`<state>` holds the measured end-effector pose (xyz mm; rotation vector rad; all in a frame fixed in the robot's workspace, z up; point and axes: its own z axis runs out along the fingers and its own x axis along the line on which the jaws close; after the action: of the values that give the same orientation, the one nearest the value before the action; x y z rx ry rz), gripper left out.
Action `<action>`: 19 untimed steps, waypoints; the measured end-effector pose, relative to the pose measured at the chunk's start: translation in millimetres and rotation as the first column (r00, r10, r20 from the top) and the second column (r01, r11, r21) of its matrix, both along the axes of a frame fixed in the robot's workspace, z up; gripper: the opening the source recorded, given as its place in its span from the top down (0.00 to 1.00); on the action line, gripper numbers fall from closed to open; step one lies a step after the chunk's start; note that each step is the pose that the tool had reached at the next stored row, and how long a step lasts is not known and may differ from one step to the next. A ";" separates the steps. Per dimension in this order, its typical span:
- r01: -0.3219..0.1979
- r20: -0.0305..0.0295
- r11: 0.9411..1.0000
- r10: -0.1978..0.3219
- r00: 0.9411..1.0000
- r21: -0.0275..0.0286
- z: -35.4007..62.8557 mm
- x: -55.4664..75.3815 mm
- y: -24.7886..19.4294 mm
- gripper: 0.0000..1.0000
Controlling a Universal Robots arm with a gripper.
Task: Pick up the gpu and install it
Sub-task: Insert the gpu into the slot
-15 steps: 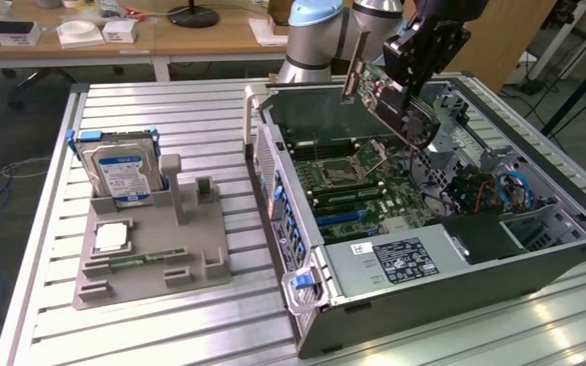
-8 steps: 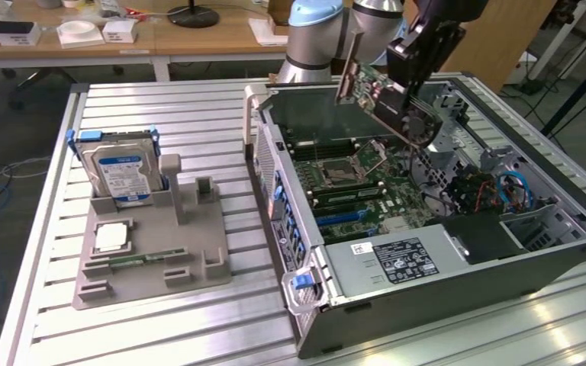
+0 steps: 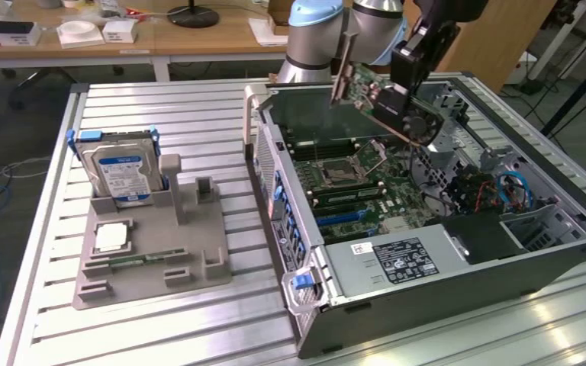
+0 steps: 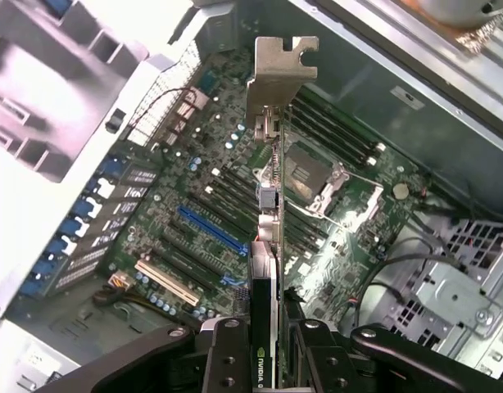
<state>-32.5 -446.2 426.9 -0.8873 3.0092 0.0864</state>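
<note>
Pincer [image 4: 266, 354], partly closed, clamps the gpu [image 4: 268, 213] around its middle, its long axis running away to the silver bracket [image 4: 280, 70], held above the motherboard [image 4: 186, 188] inside the open case [image 3: 476, 293].

hard drive [image 3: 122, 171]: upright in grey holder [image 3: 196, 263] | holder: bench [image 3: 171, 335], exterior view's left side | memory stick [image 3: 135, 261]: flat in holder | silver chip [image 3: 113, 237]: flat on holder | open computer case [image 3: 415, 297]: bench, exterior view's right side, motherboard [image 3: 359, 194] exposed | wooden desk [image 3: 201, 38]: beyond far edge
</note>
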 end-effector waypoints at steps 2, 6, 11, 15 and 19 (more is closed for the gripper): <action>-0.031 0.000 1.000 0.031 1.000 0.000 -0.1 0.0 0.0 0.74; -0.090 0.000 0.996 0.090 0.996 0.000 -0.3 0.1 0.0 0.74; -0.165 0.000 0.986 0.165 0.986 0.000 -0.5 0.2 0.0 0.74; -0.224 0.000 0.974 0.224 0.974 0.000 -0.7 0.3 0.0 0.74; -0.284 0.000 0.959 0.284 0.959 0.000 -0.9 0.3 0.0 0.74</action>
<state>-32.1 -446.2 425.9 -1.3138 2.8577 0.0866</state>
